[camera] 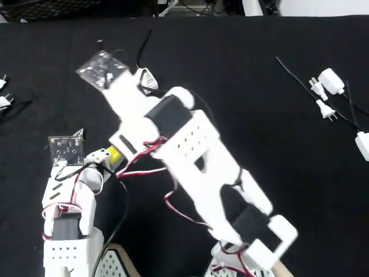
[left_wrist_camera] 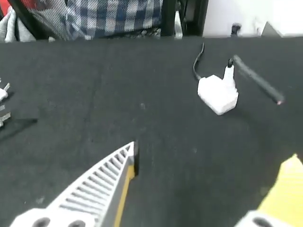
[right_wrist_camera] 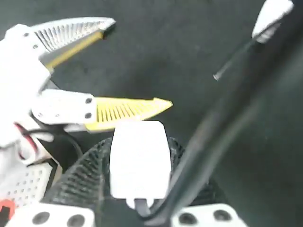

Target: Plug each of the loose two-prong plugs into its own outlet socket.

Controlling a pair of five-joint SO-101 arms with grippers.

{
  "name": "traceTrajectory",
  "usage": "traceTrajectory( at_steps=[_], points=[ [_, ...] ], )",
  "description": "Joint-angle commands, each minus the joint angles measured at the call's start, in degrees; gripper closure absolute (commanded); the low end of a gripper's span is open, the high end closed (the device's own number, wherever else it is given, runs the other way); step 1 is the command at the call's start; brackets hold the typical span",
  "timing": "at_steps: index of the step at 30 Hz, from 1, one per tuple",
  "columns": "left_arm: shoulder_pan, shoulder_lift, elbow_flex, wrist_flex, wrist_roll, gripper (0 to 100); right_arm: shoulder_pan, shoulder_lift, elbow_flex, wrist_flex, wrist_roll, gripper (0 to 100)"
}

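Note:
My right gripper [right_wrist_camera: 139, 163] is shut on a white plug body [right_wrist_camera: 139, 156], and a thick black cable runs off beside it. This arm [camera: 190, 138] stretches high over the table's middle. Just past the held plug is my left gripper [right_wrist_camera: 139, 61], open with nothing between its white and yellow fingers [right_wrist_camera: 128, 109]. It sits at the lower left [camera: 99, 144] in the high view. In the left wrist view, another white plug [left_wrist_camera: 218, 92] with a black cord lies on the cloth beyond the open left gripper [left_wrist_camera: 213, 156]. That plug [camera: 147, 78] is beside the right arm's wrist.
More loose white plugs [camera: 323, 95] and thin black cords lie at the right side of the black cloth. Two small plugs [camera: 3, 92] lie at its left edge. A loose cable end [left_wrist_camera: 258, 80] lies beside the far plug.

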Motion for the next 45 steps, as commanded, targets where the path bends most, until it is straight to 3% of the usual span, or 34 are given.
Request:
traceTrajectory(
  at_steps=[1, 6, 8, 12, 18, 21, 30, 41, 45],
  points=[
    [-0.3, -0.2, 0.7, -0.7, -0.1, 56, 2.7, -5.0, 3.3, 0.5, 2.5, 98.6],
    [-1.3, -0.2, 0.7, -0.6, -0.3, 56, 5.9, -5.4, 5.2, -1.8, 5.5, 98.6],
    [-4.8, -0.2, 0.7, -0.6, -0.3, 56, 6.7, -5.4, 6.1, -4.0, 6.6, 98.6],
    [-16.4, -0.1, 0.7, 0.2, 0.1, 56, 6.8, -5.4, 11.4, -11.3, 8.1, 98.6],
    [-37.0, -0.1, 0.7, 7.9, 0.1, 56, 4.6, -5.4, 20.6, -24.1, 8.2, 98.6],
    [-42.6, -0.1, 0.7, 8.0, -0.2, 56, 1.8, -5.6, 24.2, -30.9, 8.3, 98.6],
    [-43.4, -0.1, 0.7, 8.0, 0.1, 56, -2.2, -6.5, 45.4, -62.6, 7.8, 98.6],
    [-37.2, -0.1, 0.7, 8.0, 0.1, 56, -1.8, -18.6, 91.6, -133.5, 8.2, 98.6],
    [-34.8, -0.1, 0.7, 8.0, 0.1, 56, -1.2, -20.4, 100.2, -141.4, 13.9, 98.6]
  ],
)
